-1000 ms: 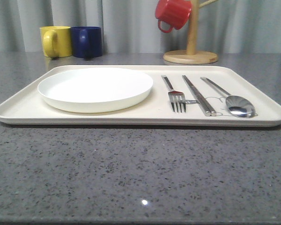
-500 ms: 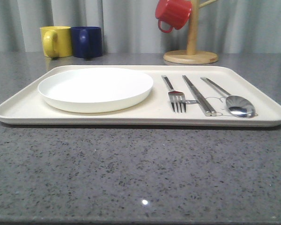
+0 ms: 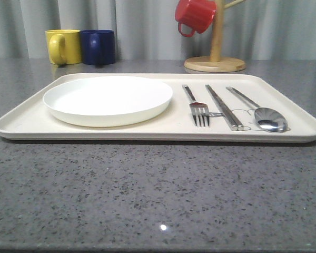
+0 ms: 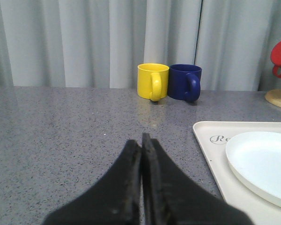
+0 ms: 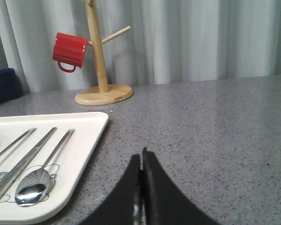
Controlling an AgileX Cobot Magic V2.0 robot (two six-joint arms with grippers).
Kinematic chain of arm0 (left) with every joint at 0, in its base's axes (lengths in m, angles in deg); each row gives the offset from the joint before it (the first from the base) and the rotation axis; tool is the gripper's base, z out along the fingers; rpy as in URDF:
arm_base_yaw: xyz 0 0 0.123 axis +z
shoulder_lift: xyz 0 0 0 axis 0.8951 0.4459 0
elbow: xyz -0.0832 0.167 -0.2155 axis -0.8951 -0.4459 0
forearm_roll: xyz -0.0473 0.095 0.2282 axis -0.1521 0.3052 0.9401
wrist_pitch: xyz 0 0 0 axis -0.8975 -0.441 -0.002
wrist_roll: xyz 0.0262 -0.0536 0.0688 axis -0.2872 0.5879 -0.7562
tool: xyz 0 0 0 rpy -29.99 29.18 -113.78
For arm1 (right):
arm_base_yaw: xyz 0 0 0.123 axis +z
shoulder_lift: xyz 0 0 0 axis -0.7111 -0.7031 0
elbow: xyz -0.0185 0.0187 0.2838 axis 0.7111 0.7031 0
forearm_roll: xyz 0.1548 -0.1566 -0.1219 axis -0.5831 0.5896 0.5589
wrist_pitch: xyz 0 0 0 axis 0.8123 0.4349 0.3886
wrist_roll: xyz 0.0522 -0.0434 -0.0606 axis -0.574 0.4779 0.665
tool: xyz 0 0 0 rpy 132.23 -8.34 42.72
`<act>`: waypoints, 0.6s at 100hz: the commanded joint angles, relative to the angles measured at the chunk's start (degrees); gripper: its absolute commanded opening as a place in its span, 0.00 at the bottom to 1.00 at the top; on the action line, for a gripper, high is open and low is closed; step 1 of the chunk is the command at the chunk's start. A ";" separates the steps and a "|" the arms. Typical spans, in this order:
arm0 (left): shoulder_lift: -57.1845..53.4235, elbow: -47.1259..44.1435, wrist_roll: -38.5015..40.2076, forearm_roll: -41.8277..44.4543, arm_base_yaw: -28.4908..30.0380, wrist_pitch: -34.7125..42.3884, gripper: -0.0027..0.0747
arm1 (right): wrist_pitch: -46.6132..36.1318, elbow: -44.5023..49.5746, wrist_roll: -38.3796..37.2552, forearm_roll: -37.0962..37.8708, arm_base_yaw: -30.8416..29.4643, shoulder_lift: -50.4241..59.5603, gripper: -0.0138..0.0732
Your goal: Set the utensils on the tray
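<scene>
The cream tray [image 3: 21, 126] lies across the grey table. On its right half rest the silver fork [image 3: 198, 108], the pair of chopsticks [image 3: 223, 107] and the spoon [image 3: 263, 115], side by side. The right wrist view shows the spoon [image 5: 35, 186], the chopsticks [image 5: 24, 161] and the fork handle [image 5: 14, 143] on the tray [image 5: 86, 140]. My left gripper [image 4: 141, 143] is shut and empty over bare table beside the tray [image 4: 210, 154]. My right gripper [image 5: 141, 157] is shut and empty over the table, off the tray's other end.
A white plate [image 3: 107, 98] fills the tray's left half. A yellow mug [image 3: 63, 46] and a blue mug [image 3: 98, 46] stand at the back left. A wooden mug stand [image 3: 215, 63] with a red mug [image 3: 194, 15] stands at the back right.
</scene>
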 commanded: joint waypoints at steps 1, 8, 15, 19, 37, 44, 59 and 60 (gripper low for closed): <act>-2.19 -2.05 1.19 0.59 -0.33 8.41 0.01 | -4.95 -1.01 0.06 -0.17 -0.40 1.19 0.08; -4.61 -5.35 1.19 0.82 -0.33 10.11 0.01 | -4.95 -1.01 0.06 -0.17 -0.40 1.19 0.08; -6.92 -8.33 1.19 0.82 -0.33 10.72 0.01 | -4.95 -1.01 0.06 -0.17 -0.40 1.19 0.08; -8.16 -9.66 1.19 0.82 -0.33 10.72 0.01 | -4.95 -1.01 0.06 -0.17 -0.40 1.19 0.08; -11.10 -14.94 1.19 1.26 -0.33 11.95 0.01 | -4.95 -1.01 0.06 -0.17 -0.40 1.19 0.08; -11.10 -16.25 1.19 1.75 -0.33 13.79 0.01 | -4.95 -1.01 0.06 -0.17 -0.40 1.19 0.08; -11.10 -16.79 1.19 1.86 -0.33 15.84 0.01 | -4.94 -1.01 0.06 -0.17 -0.40 1.19 0.08; -11.10 -16.79 1.19 1.86 -0.33 15.84 0.01 | -4.94 -1.01 0.06 -0.17 -0.40 1.19 0.08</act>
